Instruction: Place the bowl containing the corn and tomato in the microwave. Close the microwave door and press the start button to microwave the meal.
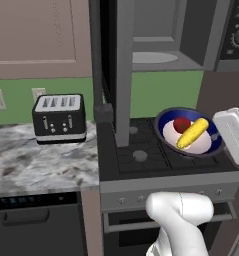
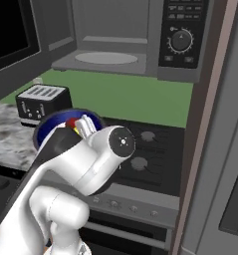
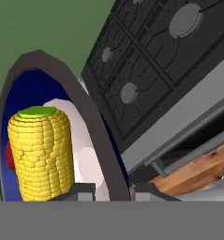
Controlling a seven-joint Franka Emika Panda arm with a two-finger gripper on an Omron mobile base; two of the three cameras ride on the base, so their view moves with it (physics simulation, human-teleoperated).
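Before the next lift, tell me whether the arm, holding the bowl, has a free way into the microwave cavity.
Probably yes. The gripper pinches the bowl rim above the stove, corn and tomato inside. The microwave door stands wide open to the left, and the cavity of the microwave holds just its tray.

No legible text — microwave [image 2: 140, 37] panel markings too blurred.

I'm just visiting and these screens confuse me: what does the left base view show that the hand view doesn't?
Left base view alone: the toaster, the marble counter, and the open microwave with its door swung out. Hand view alone: the gripper with a finger on each side of the bowl's rim. Both: the bowl, corn, tomato and stove.
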